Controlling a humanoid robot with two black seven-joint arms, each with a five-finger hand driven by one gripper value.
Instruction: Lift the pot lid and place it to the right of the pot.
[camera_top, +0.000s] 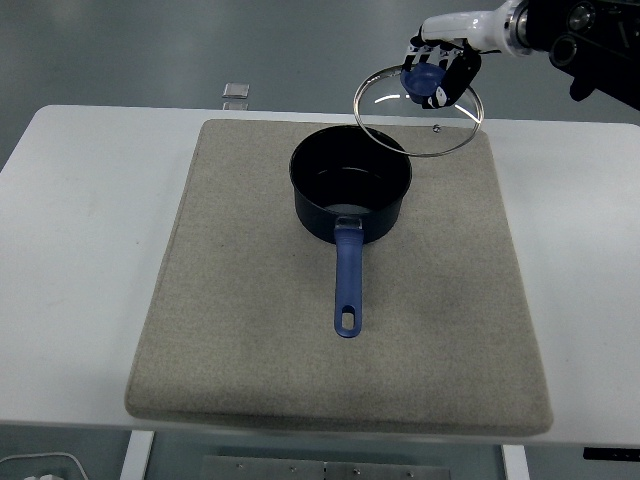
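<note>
One robot hand at work, the right one, reaching in from the upper right corner, fingers curled tight round the blue knob of the glass lid; left arm nowhere in view. Lid carried in the air, tilted, rim facing partly toward the camera, hanging above and to the right of the pot, its lower left edge just overlapping the pot's far right rim in the head view, though clear of it in height as far as can be judged. Pot open now, standing on the grey mat on the white bench, long blue handle pointing straight toward the near edge. Bare mat to the right of the pot, lying below and slightly nearer than the held lid, so probably a short carry rightward and a descent toward the near side remaining. Lifting judged done, placing not yet. Worth levelling the tilted lid before contact, lest the low edge strike first and the glass slide or ring on the mat. Small clear object at the bench's far edge, well apart from all this
</note>
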